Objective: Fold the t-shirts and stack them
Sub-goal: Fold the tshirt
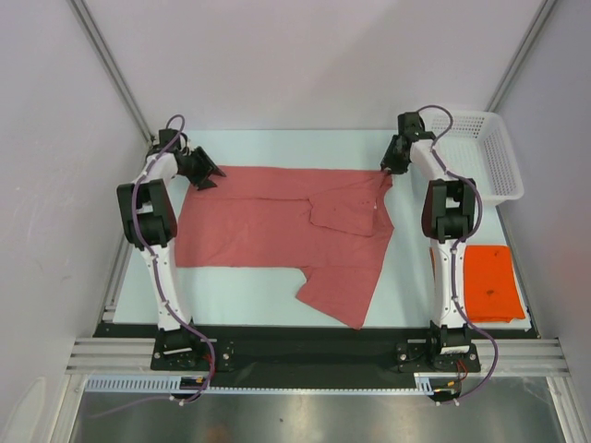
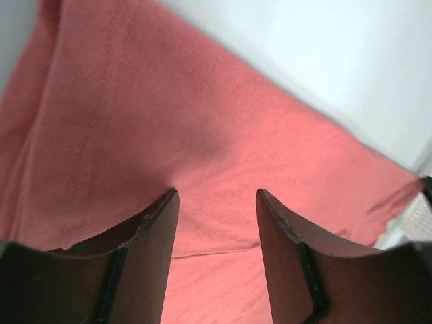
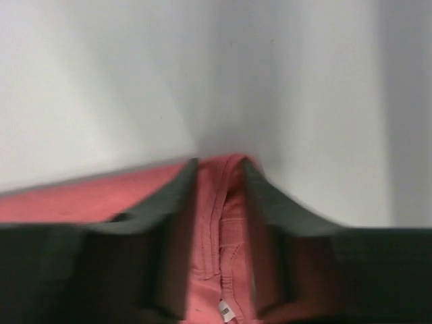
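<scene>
A bright orange folded t-shirt (image 1: 491,281) lay at the near right of the pale table (image 1: 240,286). A dusty pink-red cloth t-shirt (image 1: 277,221) lay spread across the centre. At its far left corner, the left gripper (image 2: 216,196) stood released, with its jaws apart over the cloth. At its far right corner, the right gripper (image 3: 219,165) was opening around a raised fold of that shirt, beside a white perforated plastic basket (image 1: 489,148).

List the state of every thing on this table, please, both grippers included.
pink-red t-shirt: spread out flat, only partly folded, far right corner let go between parted jaws.
orange t-shirt: folded into a flat rectangle, lying at the near right.
white basket: upright at the far right, nothing visible inside.
left gripper: jaws open over the pink-red t-shirt's far left corner, holding nothing.
right gripper: jaws partly open and opening at the pink-red t-shirt's far right corner.
</scene>
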Action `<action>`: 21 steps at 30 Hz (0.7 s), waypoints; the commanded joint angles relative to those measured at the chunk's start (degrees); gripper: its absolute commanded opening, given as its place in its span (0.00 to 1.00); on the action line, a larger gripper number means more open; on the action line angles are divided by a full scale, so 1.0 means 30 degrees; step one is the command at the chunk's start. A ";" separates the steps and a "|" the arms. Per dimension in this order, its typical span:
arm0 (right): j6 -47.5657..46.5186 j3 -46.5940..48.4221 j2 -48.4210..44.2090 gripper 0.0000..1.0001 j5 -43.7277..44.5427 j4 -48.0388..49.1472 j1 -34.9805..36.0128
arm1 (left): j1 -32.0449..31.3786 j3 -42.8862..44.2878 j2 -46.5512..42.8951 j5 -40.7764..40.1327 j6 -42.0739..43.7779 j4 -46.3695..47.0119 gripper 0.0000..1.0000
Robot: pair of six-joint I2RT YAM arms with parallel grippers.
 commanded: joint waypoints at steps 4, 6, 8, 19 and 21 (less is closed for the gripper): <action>-0.1919 0.3148 -0.0991 0.64 0.2820 -0.3182 0.0309 | -0.0181 -0.0138 -0.4049 -0.5114 0.2353 -0.1656 0.60; -0.1834 0.2887 -0.2363 0.74 0.3231 -0.3592 0.0748 | -0.0447 -0.1511 -0.5630 -0.6583 0.2767 -0.1891 0.62; -0.2006 0.2303 -0.3306 0.78 0.3701 -0.4031 0.1419 | -0.0857 -0.4018 -0.8265 -0.8686 0.2886 -0.1893 0.62; -0.2540 -1.0871 -1.2881 0.85 -0.1877 -0.2486 0.6458 | 0.3322 -1.9087 -1.8522 -0.8145 0.0219 -0.0341 0.55; -0.1661 -1.4565 -1.5460 0.80 -0.3527 -0.1021 0.6696 | 0.4002 -2.0527 -1.9431 -0.7736 0.0831 0.0127 0.56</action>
